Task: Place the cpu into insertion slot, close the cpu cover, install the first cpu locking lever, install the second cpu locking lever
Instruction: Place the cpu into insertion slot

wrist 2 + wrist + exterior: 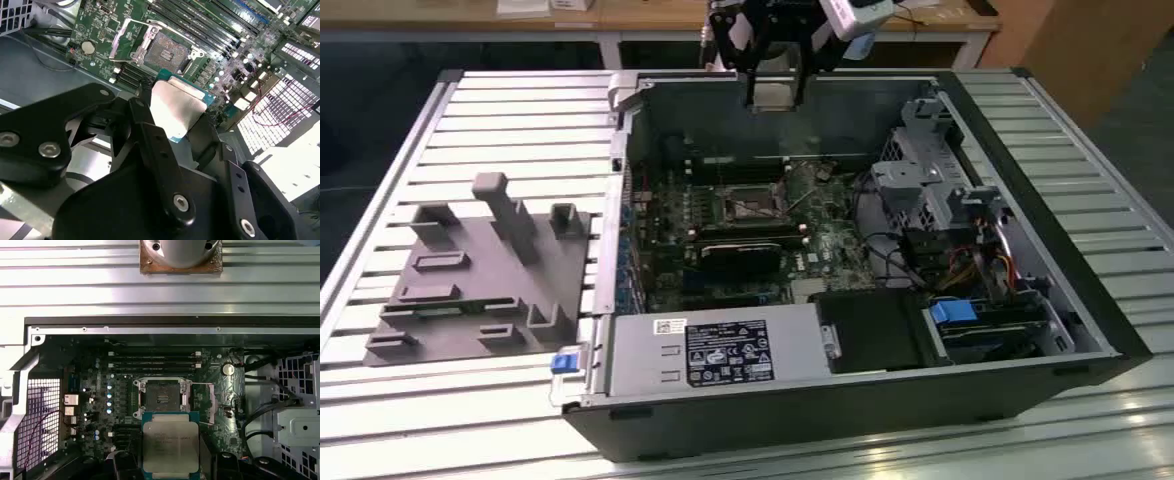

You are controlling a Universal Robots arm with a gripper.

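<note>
A slatted metal table spans the exterior view, and an open black computer case lies on it, taking up the middle and right of the frame. A grey plastic fixture block with upright posts sits on the table in the left half, just beside the case.

Inside the case, the green circuit board lies flat across the middle. A grey power supply with a dark label runs along the near edge, below centre, and a metal drive cage stands at the upper right.

The gripper hangs at the top centre of the exterior view, above the far wall of the case and clear of the board. Its black fingers are closed partway, clamped on two opposite edges of the cpu, whose pale metal top faces the second wrist view. In the first wrist view the chip is held level, well above the board.

The insertion slot lies bare near the middle of the board, its grid of contacts exposed. The cpu cover is swung up and open on the side of the slot nearer the round coin battery. A row of long memory slots runs along the slot's far side in the first wrist view.
</note>
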